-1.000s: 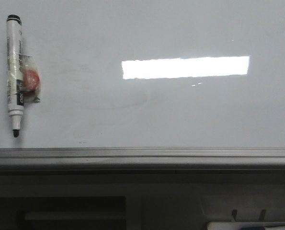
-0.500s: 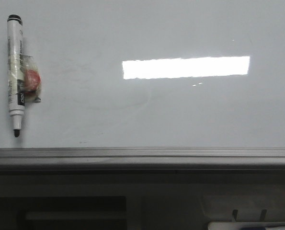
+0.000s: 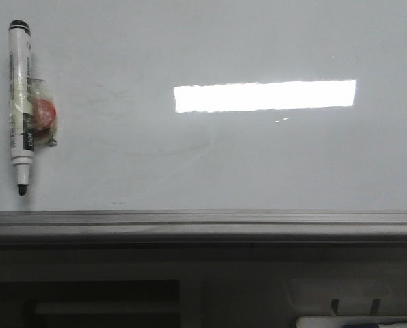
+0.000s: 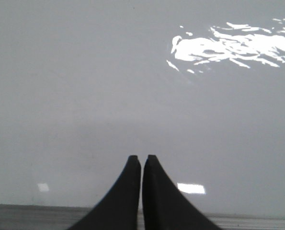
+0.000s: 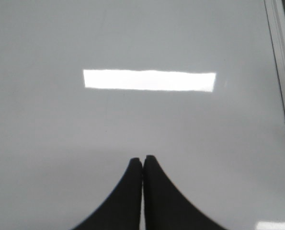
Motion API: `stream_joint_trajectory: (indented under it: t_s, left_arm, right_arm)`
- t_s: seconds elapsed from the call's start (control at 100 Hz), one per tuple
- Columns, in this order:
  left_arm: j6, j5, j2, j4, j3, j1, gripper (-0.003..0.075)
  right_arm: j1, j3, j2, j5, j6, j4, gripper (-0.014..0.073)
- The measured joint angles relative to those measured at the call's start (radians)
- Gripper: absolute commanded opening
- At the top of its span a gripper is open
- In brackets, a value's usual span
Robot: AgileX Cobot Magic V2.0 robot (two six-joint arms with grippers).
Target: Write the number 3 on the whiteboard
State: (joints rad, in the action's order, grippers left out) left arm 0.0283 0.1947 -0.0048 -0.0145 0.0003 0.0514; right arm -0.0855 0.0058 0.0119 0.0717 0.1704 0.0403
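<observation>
The whiteboard [image 3: 258, 164] carries no number 3 yet, only faint smudges. A marker [image 3: 20, 106] lies near its left edge, tip toward the frame, ready for pickup. The left gripper [image 4: 142, 160] and right gripper [image 5: 143, 160] hover over bare board, fingers together, empty.

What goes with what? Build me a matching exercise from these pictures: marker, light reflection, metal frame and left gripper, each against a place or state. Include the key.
1. marker
2. light reflection
3. metal frame
4. left gripper

a. shut, holding nothing
b. runs along the near edge of the board
c. lies at the board's far left
d. bright white bar mid-board

Pairs: 1-c, 2-d, 3-b, 4-a.
</observation>
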Motion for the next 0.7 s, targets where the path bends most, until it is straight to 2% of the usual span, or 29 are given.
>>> stream_joint_trajectory:
  t_s: [0.23, 0.54, 0.7]
  left_arm:
    - [0.000, -0.031, 0.000, -0.123, 0.000, -0.002, -0.0021]
    - [0.000, -0.018, 0.147, -0.164, -0.009, -0.002, -0.0021]
    - [0.000, 0.036, 0.284, -0.166, -0.097, -0.002, -0.0021]
  right_arm:
    - [0.000, 0.000, -0.024, 0.072, 0.000, 0.087, -0.0041]
    - [0.000, -0.077, -0.316, 0.152, 0.000, 0.197, -0.0041]
    - [0.000, -0.175, -0.451, 0.238, 0.000, 0.206, -0.0041]
